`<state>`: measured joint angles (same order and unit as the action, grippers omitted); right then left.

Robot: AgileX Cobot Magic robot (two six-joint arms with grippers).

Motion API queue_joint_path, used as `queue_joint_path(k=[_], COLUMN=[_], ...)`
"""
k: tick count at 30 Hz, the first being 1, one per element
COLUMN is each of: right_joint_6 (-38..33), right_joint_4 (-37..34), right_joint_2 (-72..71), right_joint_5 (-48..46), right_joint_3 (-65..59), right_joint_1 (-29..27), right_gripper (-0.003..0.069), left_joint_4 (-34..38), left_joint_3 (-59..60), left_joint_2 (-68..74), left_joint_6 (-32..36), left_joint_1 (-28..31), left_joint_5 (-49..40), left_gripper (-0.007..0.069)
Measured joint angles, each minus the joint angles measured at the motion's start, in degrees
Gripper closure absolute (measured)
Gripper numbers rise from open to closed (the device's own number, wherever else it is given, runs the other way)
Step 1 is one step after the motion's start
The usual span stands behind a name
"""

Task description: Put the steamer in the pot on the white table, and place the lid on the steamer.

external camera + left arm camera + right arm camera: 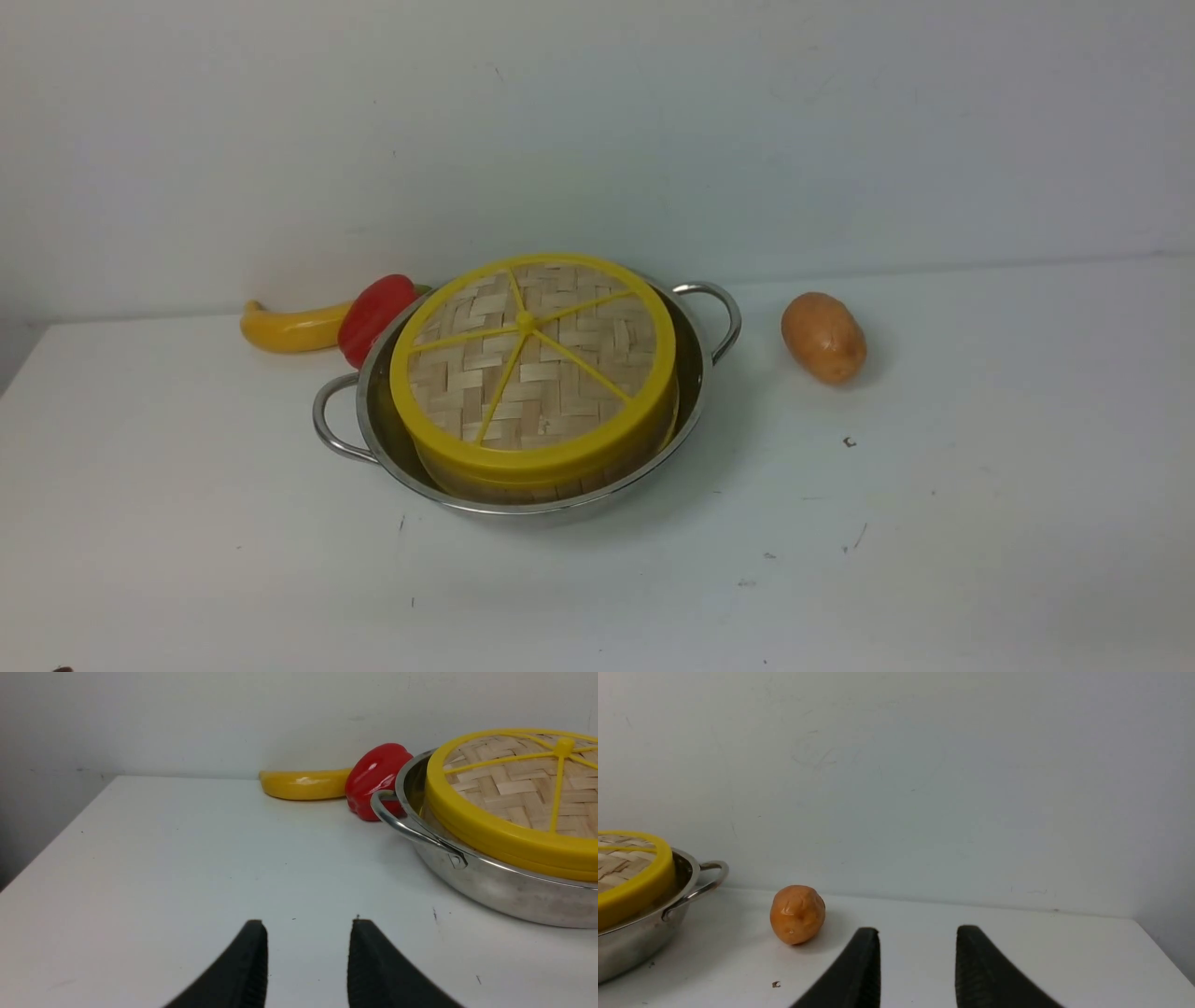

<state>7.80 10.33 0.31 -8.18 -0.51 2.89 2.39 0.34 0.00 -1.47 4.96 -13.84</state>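
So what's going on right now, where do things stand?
Left gripper and right gripper open, empty, clear of pot. Steamer in pot, lid on top. Potato, pepper, banana off to sides.

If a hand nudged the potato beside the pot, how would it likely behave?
The potato is a rounded oval lying free on the white table, clear of the pot, so it would probably roll or wobble rather than slide. Its skin looks glossy in the right wrist view, so it may be slippery. It looks solid and stiff.
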Motion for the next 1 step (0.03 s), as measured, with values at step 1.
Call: queue_joint_path(k=[1], right_joint_6=[0.0], right_joint_4=[0.0], right_joint_2=[0.0], right_joint_5=[0.0], right_joint_3=[0.0], right_joint_1=[0.0], right_gripper=[0.0410], left_joint_4=[0.0], left_joint_3=[0.0], left_joint_2=[0.0], left_joint_6=[0.0], left_joint_1=[0.0], left_joint_5=[0.0], left_gripper=[0.0384])
